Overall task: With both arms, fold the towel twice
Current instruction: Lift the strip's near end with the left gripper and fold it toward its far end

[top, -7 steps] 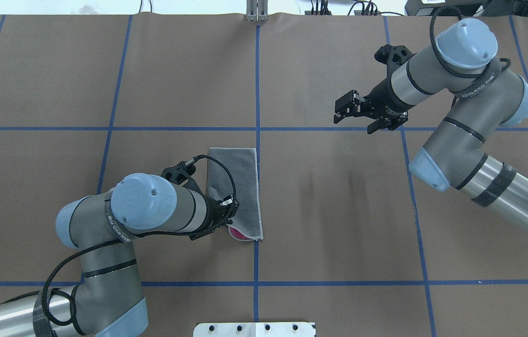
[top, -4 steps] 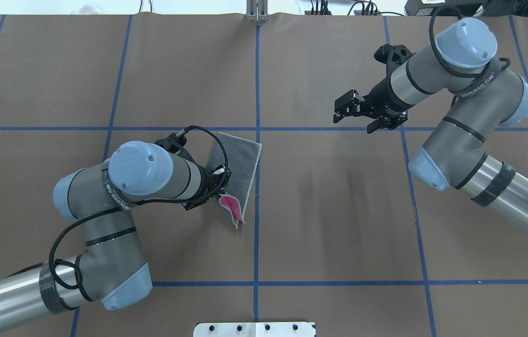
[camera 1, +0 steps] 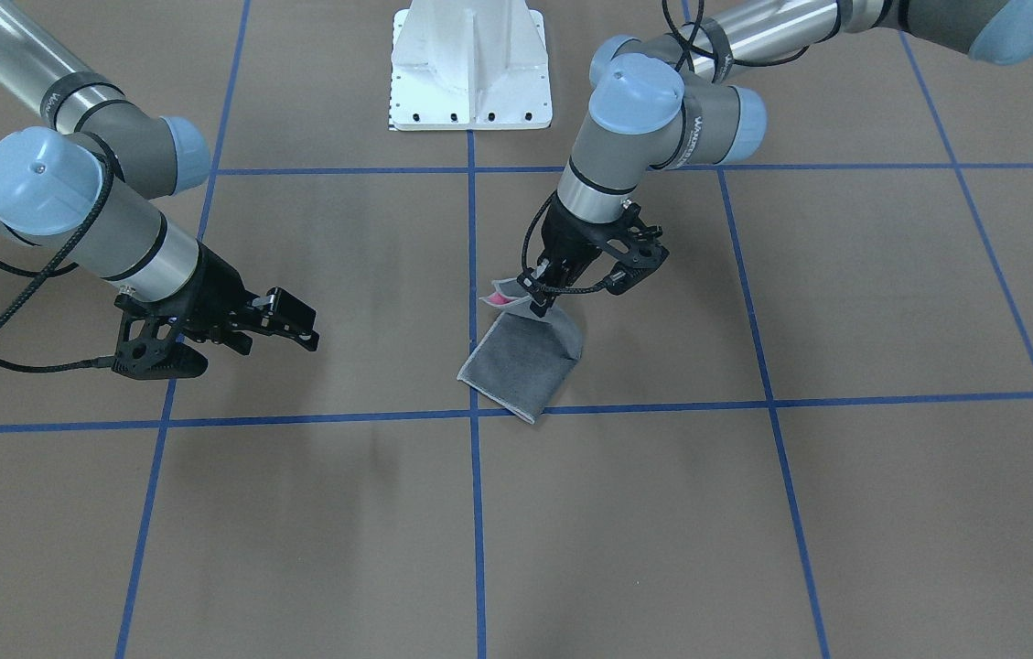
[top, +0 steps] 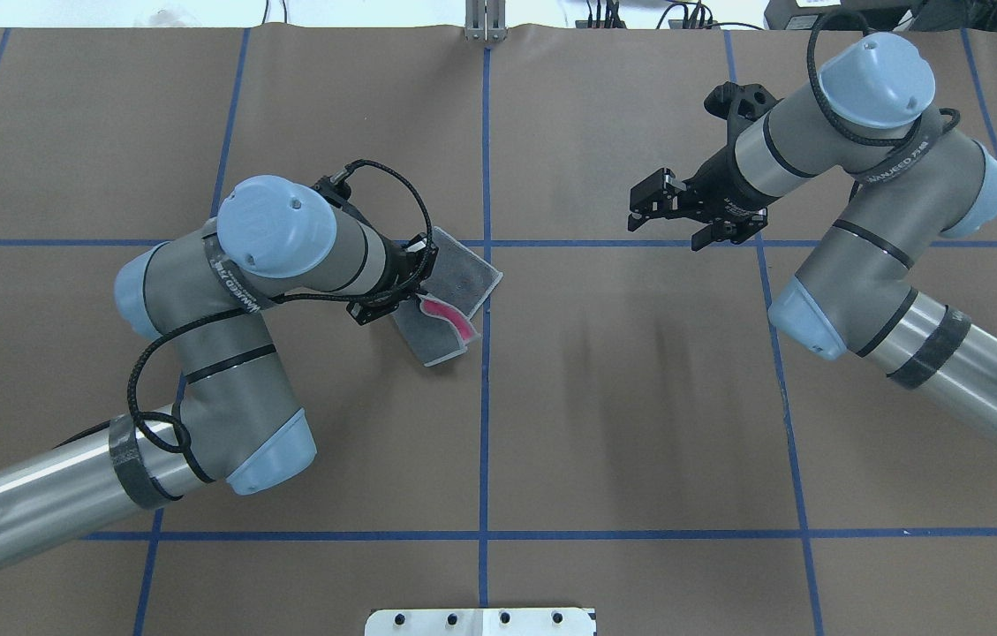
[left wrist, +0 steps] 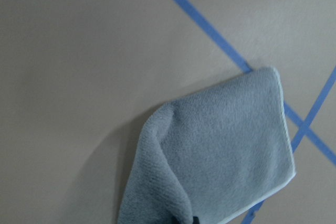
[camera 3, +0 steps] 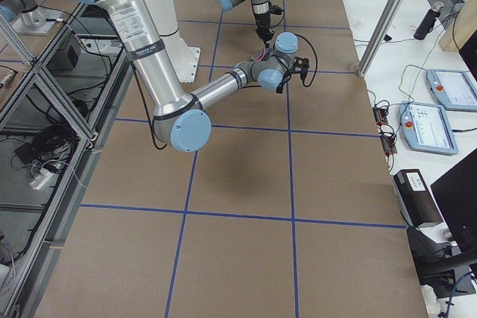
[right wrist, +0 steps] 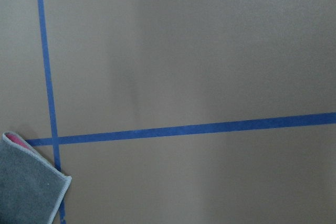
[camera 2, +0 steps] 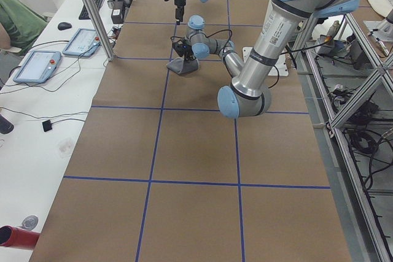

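My towel (camera 1: 523, 364) shows mid-grey terry on its outer face, with a light grey stitched edge. A strip of bright pink inner face peeps out next to my left claw (camera 1: 542, 291). That claw is black, and so is my right claw (top: 659, 215). My left arm (top: 207, 371) and right arm (top: 869, 256) are silver tubes with dark grey joints, light blue caps (top: 275, 219) and black braided cables (camera 1: 40, 368). The table (top: 639, 397) cover is plain brown, ruled into large squares by blue tape lines (top: 485, 442). The pedestal (camera 1: 470, 64) is white.
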Tool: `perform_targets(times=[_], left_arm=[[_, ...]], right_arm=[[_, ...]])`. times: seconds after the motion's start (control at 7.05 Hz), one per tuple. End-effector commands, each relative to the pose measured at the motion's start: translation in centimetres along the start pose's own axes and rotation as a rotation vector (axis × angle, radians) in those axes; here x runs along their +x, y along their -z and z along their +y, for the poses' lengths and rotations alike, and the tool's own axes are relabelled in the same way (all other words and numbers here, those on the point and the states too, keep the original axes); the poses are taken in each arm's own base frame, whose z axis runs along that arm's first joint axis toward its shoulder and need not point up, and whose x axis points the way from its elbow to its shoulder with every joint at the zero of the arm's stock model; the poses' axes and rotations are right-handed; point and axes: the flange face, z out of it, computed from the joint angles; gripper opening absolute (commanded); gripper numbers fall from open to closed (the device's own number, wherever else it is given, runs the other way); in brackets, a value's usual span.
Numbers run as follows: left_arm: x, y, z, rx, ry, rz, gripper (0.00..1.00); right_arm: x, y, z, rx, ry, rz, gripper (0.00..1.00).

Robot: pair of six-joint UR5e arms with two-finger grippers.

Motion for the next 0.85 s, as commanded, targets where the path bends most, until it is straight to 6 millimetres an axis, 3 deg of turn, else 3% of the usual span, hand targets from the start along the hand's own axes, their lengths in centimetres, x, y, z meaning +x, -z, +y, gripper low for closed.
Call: perform_targets(times=[0.0, 0.28, 0.71], left_arm=[[3.9, -0.9, 0.4, 0.004, 0.008, 0.007, 0.0], [4.5, -2.5, -0.4, 0.005, 0.012, 0.023, 0.0], [4.5, -3.7, -4.5, 0.03, 0.089, 0.06, 0.0]], right_arm=[[0.3, -0.3, -0.2, 0.0, -0.003, 0.006, 1.0], [0.6, -0.5, -0.3, 0.002, -0.007, 0.011, 1.0], [0.4, -0.6, -0.4, 0.01, -0.006, 0.015, 1.0]])
